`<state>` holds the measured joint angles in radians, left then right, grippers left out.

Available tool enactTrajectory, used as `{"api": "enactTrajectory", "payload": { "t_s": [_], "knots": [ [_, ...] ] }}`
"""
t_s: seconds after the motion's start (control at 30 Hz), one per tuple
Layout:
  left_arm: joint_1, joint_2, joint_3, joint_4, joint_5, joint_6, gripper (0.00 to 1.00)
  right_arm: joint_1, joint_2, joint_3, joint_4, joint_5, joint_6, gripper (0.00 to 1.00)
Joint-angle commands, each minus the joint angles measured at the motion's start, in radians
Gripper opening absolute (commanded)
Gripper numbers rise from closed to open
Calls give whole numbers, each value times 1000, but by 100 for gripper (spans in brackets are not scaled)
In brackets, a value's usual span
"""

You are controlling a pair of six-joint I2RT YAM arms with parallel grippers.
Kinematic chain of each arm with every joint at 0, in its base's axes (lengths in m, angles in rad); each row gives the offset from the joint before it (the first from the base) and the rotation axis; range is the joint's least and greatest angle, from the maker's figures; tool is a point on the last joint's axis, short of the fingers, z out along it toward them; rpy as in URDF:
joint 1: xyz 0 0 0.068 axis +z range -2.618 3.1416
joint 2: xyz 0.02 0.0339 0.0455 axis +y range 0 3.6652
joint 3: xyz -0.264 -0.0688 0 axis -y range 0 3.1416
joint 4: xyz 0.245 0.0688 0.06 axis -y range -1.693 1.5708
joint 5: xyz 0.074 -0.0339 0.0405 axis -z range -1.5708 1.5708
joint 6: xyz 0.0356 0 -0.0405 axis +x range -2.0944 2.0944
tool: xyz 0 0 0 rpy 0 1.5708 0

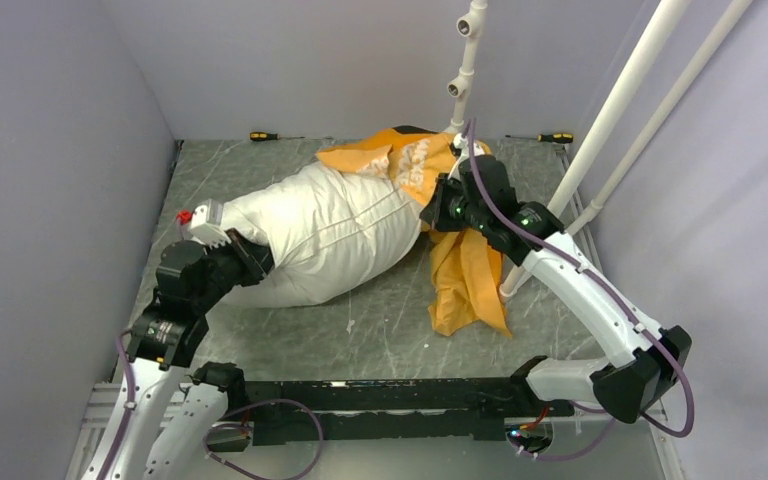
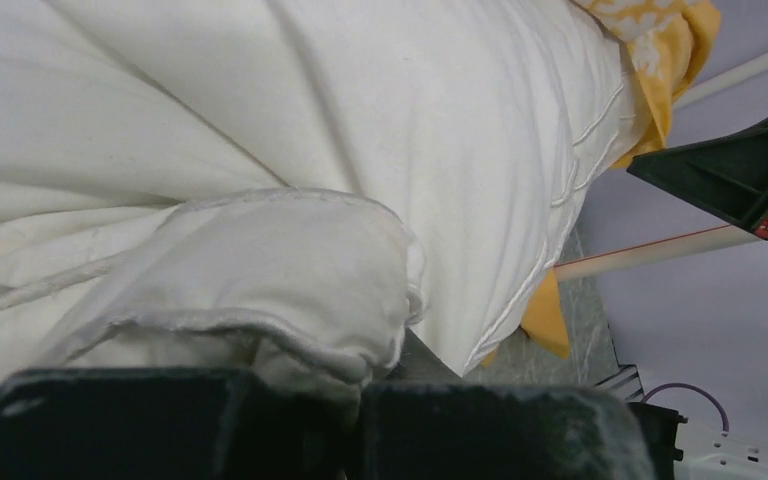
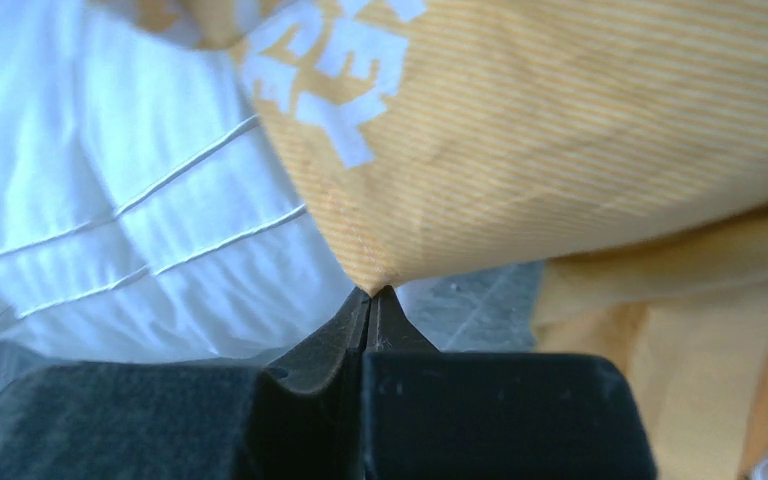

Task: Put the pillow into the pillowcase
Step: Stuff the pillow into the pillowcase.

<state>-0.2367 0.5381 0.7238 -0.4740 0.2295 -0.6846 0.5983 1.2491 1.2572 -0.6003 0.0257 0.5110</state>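
1 wrist view shows fingers (image 3: 340, 340) pinching pillowcase (image 3: 560, 130).

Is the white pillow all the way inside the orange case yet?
Mostly out. Only the far end of the pillow sits under the pillowcase; the rest lies bare on the table.

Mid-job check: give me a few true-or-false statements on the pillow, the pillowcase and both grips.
1. The right gripper is shut on the edge of the pillowcase. True.
2. The pillow is fully inside the pillowcase. False: only its far end is covered; most is bare.
3. The left gripper pinches a corner of the pillow. True.
4. The pillowcase lies flat, apart from the pillow. False: it is bunched over the pillow's far end and trails onto the table.
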Motion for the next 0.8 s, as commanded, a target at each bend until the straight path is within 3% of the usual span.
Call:
{"api": "enactTrajectory", "payload": {
  "t_s": [0.0,0.27,0.37,0.5,0.53,0.67,0.73,0.77],
  "knots": [
    [-10,27,168,51,117,120,0,4,-21,200,68,-208,-33,0],
    [-10,114,366,119,136,94,0,0,101,337,144,-601,-14,0],
    [-10,169,408,55,113,103,0,-4,115,315,166,-580,12,0],
    [-10,202,394,-89,-98,132,0,-31,125,251,168,-534,51,0],
    [-10,205,394,-132,-166,144,8,-38,124,233,170,-516,61,0],
    [-10,229,476,-238,-286,307,69,-89,151,201,192,-527,106,0],
    [-10,260,557,-273,-268,364,79,-104,179,216,213,-559,129,0],
    [-10,281,620,-288,-224,387,93,-108,193,230,223,-574,136,0]
  ]
}}
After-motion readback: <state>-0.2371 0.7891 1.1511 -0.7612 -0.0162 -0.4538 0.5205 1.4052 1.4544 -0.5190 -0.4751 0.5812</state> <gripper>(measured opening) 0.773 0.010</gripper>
